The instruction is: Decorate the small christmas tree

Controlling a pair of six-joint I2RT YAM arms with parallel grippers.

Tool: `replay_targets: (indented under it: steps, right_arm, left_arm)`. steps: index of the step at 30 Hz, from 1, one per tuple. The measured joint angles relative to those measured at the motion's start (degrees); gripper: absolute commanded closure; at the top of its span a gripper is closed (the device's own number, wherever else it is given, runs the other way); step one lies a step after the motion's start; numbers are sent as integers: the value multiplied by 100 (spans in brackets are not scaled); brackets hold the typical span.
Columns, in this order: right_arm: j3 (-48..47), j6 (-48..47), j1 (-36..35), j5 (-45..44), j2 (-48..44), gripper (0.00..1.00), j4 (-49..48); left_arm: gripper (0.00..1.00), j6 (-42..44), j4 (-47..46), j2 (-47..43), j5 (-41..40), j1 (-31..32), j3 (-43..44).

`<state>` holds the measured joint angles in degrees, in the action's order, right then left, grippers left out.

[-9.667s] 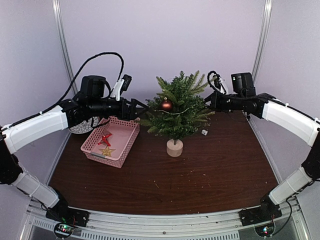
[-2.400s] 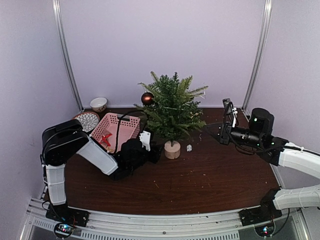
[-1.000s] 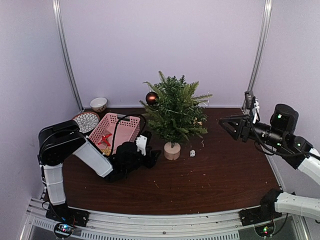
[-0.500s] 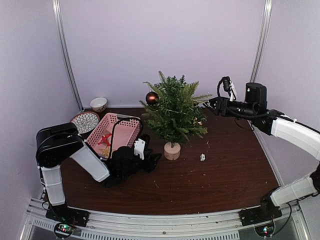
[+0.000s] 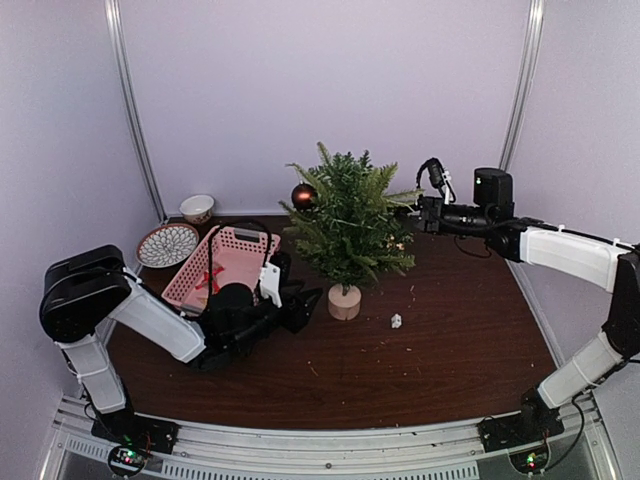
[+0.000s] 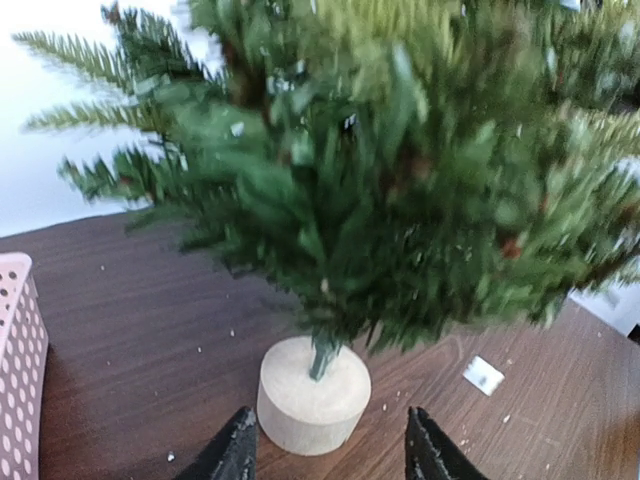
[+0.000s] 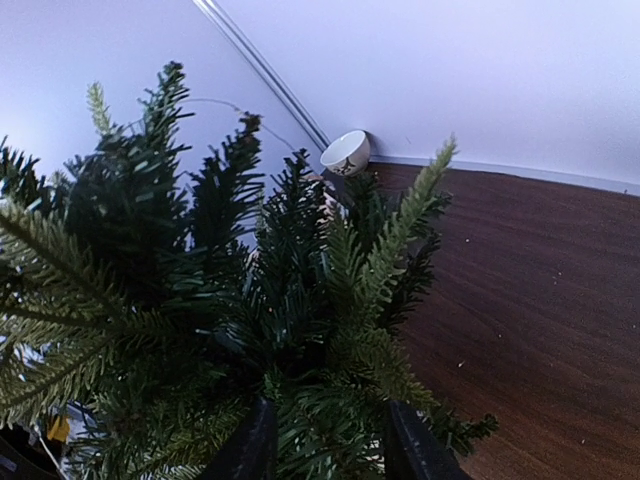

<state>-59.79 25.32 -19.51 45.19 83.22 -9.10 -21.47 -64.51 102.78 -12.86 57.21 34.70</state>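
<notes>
The small christmas tree stands upright mid-table on its pale wooden stump, with a dark red ball hanging on its upper left. My left gripper is held above the table just left of the stump. In the left wrist view it is open, and its fingertips flank the near side of the stump without touching it. My right gripper is pushed into the tree's upper right branches. There it stands open, with green needles filling the gap between the fingers.
A pink basket holding a red ornament sits left of the tree. Behind it are a patterned plate and a small bowl. A small white piece lies on the table right of the stump.
My right arm has swung in from the right side to the tree's upper right branches, and its jaws have narrowed. My left arm has edged toward the stump. The white piece has shifted slightly.
</notes>
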Motion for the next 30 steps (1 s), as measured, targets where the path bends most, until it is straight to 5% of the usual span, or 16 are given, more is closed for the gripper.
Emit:
replay_targets:
  steps: [5,15,30]
  right_arm:
    - [55,76,0,245,-11,82,-127]
    - [549,173,-2,435,-323,99,-199]
    - [1097,345,-208,339,-1215,100,-87]
  left_arm:
    - [54,13,101,-326,-37,0,0]
    - [59,63,643,-754,-138,0,170]
    - [61,55,1353,-754,-22,-332,767]
